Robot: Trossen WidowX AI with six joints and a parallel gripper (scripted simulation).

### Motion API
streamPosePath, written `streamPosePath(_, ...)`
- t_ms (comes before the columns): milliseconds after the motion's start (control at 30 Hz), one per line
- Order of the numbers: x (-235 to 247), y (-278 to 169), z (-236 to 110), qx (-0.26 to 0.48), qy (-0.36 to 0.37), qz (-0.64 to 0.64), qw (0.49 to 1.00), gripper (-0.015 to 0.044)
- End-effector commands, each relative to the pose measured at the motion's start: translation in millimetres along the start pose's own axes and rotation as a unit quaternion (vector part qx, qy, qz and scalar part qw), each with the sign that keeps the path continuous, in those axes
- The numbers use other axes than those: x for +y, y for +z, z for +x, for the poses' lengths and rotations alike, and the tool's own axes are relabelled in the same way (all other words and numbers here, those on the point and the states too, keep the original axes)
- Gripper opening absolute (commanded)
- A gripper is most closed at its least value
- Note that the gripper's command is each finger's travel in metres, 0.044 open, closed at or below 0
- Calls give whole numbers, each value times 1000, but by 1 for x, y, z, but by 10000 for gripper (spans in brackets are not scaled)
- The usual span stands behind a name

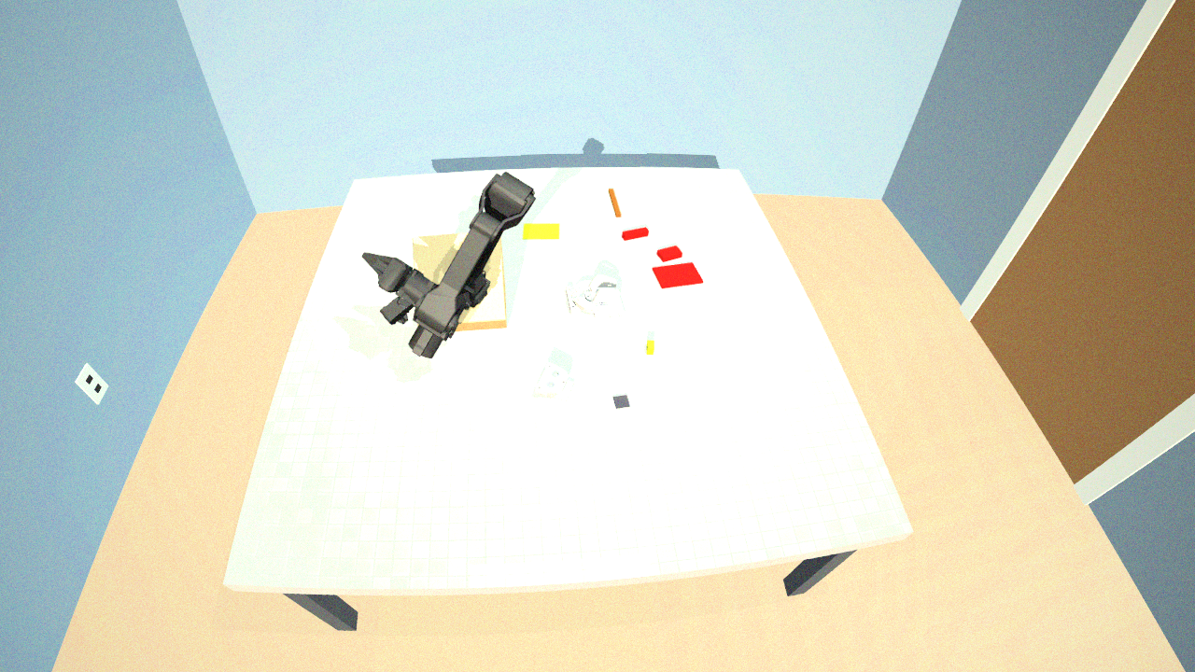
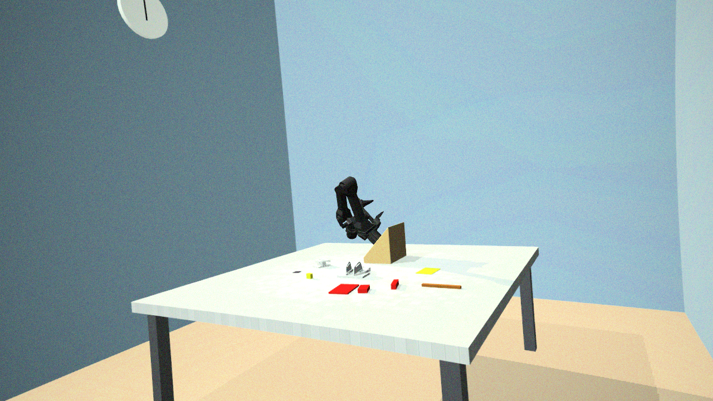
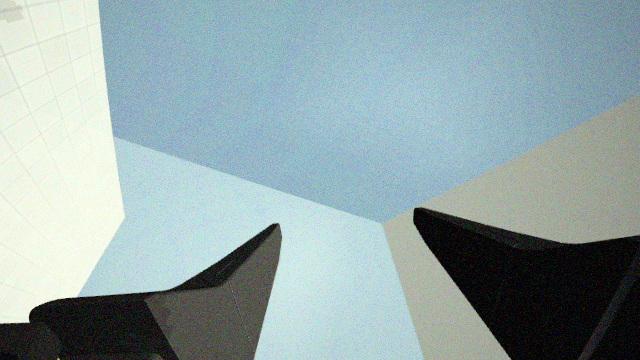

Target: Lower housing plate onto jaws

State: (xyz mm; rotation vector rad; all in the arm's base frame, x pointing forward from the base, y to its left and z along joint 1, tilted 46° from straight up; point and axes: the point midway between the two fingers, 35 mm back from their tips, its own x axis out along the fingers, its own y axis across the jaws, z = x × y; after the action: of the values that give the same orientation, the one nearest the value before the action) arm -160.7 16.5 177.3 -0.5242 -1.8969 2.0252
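On the white rectangular worktop (image 1: 584, 501) (image 2: 299, 314), approach the pale assembly with two upright grey fins (image 1: 595, 296) (image 2: 357, 269), probably the housing and jaws, slowly from above; the black two-fingered claw (image 1: 373, 258) (image 2: 377, 208) (image 3: 347, 222) stands wide, empty. Identify the plate before gripping, then lower it level.

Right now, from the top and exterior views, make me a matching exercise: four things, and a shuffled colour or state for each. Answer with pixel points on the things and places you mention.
Things:
1. gripper (image 2: 377, 208) (image 3: 347, 222)
2. ramp-shaped block (image 1: 493, 322) (image 2: 397, 243)
3. stick (image 1: 614, 203) (image 2: 441, 286)
4. small cube (image 1: 650, 347) (image 2: 309, 275)

Colours or states:
A. orange, lying on the table (image 1: 584, 501) (image 2: 308, 309)
B. open, fingers apart
C. yellow
D. tan, sloped on one side

Pairs: 1-B, 2-D, 3-A, 4-C
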Motion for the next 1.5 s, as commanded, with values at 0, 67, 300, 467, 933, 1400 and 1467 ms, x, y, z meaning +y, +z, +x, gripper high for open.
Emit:
streamPosePath(0,0,0,0,0,0,0,1000,426)
streamPosePath(67,0,3,-1,-6,3,0,1000,440)
streamPosePath(300,1,28,-12,-69,33,1,997,440)
streamPosePath(467,2,44,-23,-113,57,10,992,440)
streamPosePath(933,3,83,-65,-240,119,5,963,440)
streamPosePath(1400,4,108,-123,-364,182,-15,913,440)
streamPosePath(1467,4,110,-131,-381,190,-19,905,440)
